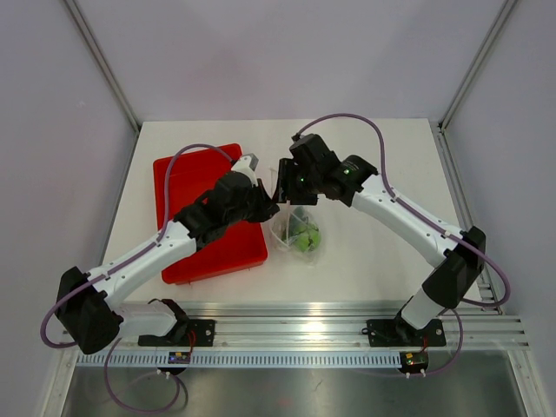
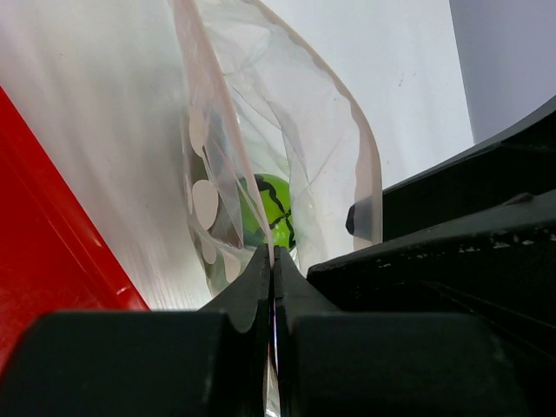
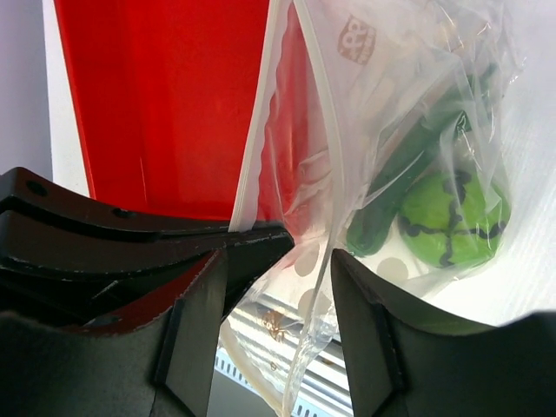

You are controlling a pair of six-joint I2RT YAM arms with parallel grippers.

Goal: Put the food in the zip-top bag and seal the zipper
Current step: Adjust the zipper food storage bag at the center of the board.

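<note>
The zip-top bag (image 1: pixel 298 233), clear with white dots, hangs just right of the red tray, its mouth lifted. Both pieces of food lie inside it: the lime-green ball (image 3: pixel 452 217) and, against it, the dark green pod (image 3: pixel 408 169). My left gripper (image 2: pixel 273 261) is shut on the bag's upper edge, and the ball (image 2: pixel 271 208) shows through the film beyond it. My right gripper (image 3: pixel 282 304) stands open. The bag's rim and its pale zipper (image 3: pixel 246 174) pass loosely between its fingers (image 3: pixel 198 321). From above, both grippers meet over the bag's mouth (image 1: pixel 280 196).
The flat red tray (image 1: pixel 204 252) lies to the left, under my left arm. My right gripper's black body (image 2: pixel 469 217) crowds the left wrist view. An aluminium rail (image 1: pixel 347 330) runs along the near table edge.
</note>
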